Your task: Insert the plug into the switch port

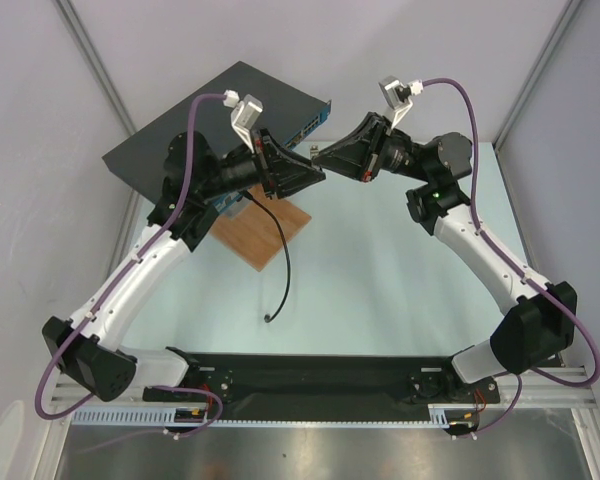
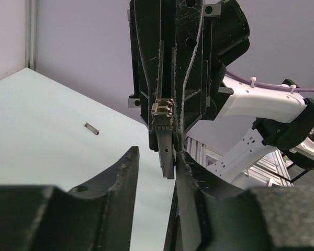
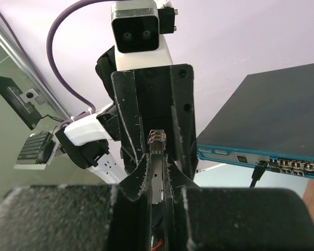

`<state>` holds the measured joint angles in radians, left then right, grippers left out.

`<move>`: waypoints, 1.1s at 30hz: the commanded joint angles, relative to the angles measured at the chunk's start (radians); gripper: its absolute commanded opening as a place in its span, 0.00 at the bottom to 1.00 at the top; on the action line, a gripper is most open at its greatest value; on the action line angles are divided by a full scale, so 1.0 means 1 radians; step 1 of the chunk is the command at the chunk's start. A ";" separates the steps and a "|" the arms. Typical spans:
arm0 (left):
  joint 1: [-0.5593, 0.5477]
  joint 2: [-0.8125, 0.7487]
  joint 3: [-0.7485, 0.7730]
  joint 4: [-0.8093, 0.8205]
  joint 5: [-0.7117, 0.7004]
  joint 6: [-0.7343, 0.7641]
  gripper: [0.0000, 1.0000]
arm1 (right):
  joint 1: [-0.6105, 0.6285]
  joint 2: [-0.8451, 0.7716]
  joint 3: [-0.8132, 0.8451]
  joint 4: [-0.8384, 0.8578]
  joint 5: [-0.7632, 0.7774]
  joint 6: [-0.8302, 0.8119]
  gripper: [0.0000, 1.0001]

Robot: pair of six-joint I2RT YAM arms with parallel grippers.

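Note:
The plug is a small metal module held in mid-air between the two grippers, above the table in front of the switch. My right gripper is shut on the plug's body. My left gripper faces it nose to nose, open, its fingers either side of the plug's free end, with the right finger against it. In the top view both grippers, left and right, meet, and the plug's metal end shows between their tips. The switch lies at the far left, its teal front showing a row of sockets.
A brown wooden board lies on the table under the left arm. A black cable runs from the switch front across the board to a loose end on the table. Grey walls close in the back and sides.

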<state>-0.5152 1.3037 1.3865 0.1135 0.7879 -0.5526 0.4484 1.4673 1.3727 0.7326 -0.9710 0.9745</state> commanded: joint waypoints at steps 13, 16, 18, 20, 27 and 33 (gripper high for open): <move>-0.046 -0.032 0.143 -0.389 -0.215 0.527 0.00 | -0.189 -0.062 0.156 -0.511 -0.069 -0.359 0.72; -0.121 -0.040 0.204 -0.523 -0.402 0.866 0.00 | -0.259 -0.081 0.254 -0.850 -0.031 -0.589 0.73; -0.173 -0.063 0.191 -0.549 -0.501 1.125 0.00 | -0.277 -0.094 0.291 -1.053 0.027 -0.732 0.74; -0.276 -0.098 0.117 -0.519 -0.692 1.376 0.00 | -0.286 -0.097 0.341 -1.198 0.054 -0.796 0.74; -0.485 -0.187 -0.170 -0.288 -0.984 1.908 0.00 | -0.246 -0.124 0.401 -1.438 0.202 -0.973 0.67; -0.568 -0.198 -0.294 -0.151 -1.114 2.131 0.01 | -0.064 -0.182 0.376 -1.596 0.325 -1.189 0.65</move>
<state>-1.0527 1.1301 1.1248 -0.1993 -0.1825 1.3430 0.3157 1.3361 1.7390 -0.7422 -0.7296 -0.0681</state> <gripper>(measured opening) 0.115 0.654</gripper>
